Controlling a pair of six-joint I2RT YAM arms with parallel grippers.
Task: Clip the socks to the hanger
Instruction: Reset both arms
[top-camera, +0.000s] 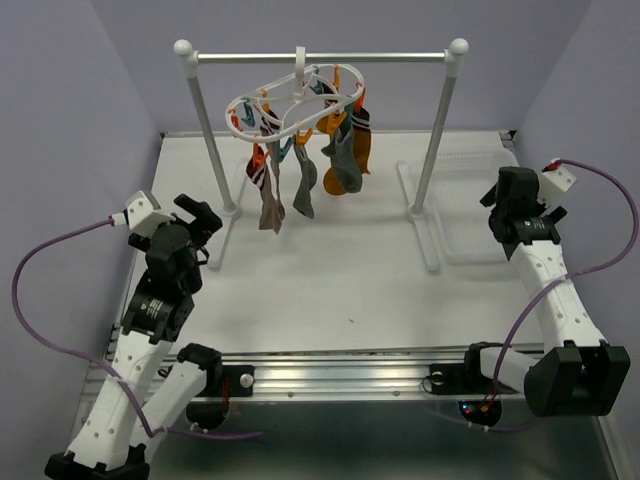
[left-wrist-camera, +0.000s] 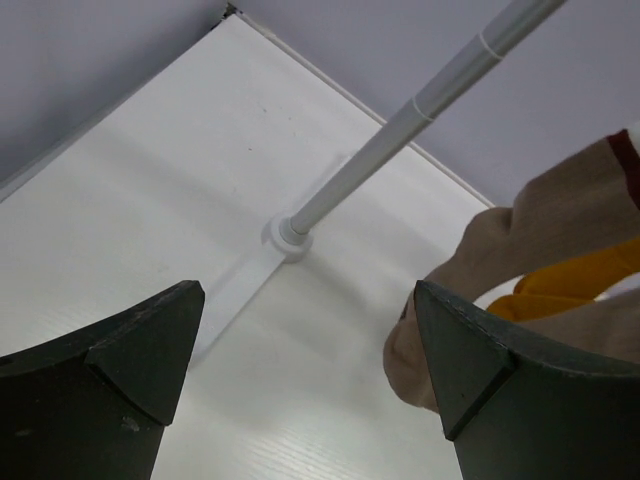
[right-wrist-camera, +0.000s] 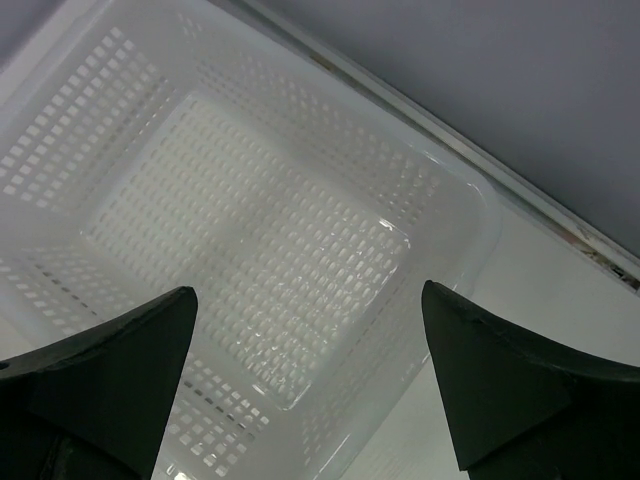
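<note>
The white oval hanger hangs by its hook from the silver rail at the back. Several socks dangle from its clips: tan, grey, brown and mustard-orange ones. In the left wrist view a tan sock and an orange sock hang at the right, just beyond the right finger. My left gripper is open and empty, high beside the rail's left post. My right gripper is open and empty above the white basket.
The silver rail stands on two white posts with flat feet; the left post rises ahead of my left gripper. A white perforated basket, holding nothing, sits at the right of the table.
</note>
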